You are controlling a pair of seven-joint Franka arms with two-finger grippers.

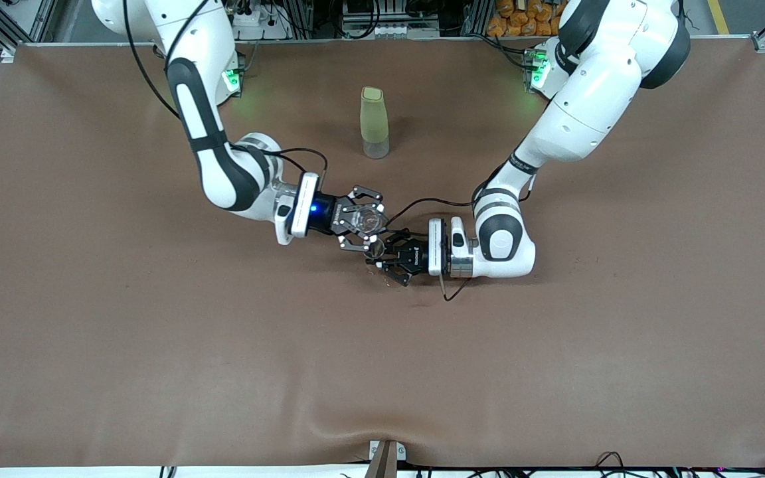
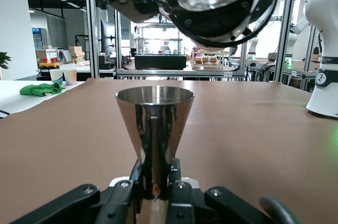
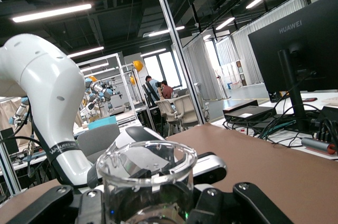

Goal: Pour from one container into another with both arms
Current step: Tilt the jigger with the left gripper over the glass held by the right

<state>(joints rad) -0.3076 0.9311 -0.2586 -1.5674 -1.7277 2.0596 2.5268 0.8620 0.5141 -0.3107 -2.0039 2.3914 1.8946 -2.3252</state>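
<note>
Both arms are glossy white shells with black bands at the joints, and a thin black cable runs along each down to the wrist. Green lights glow at both bases. Just above the right hand (image 1: pixel 360 219) sits a white wrist block with a blue light; the left hand (image 1: pixel 392 260) has a similar white block. Both hands are black linkage frames studded with small silvery screws.

Brown table (image 1: pixel 157 345), ceiling strip lights (image 3: pixel 50 14)
</note>
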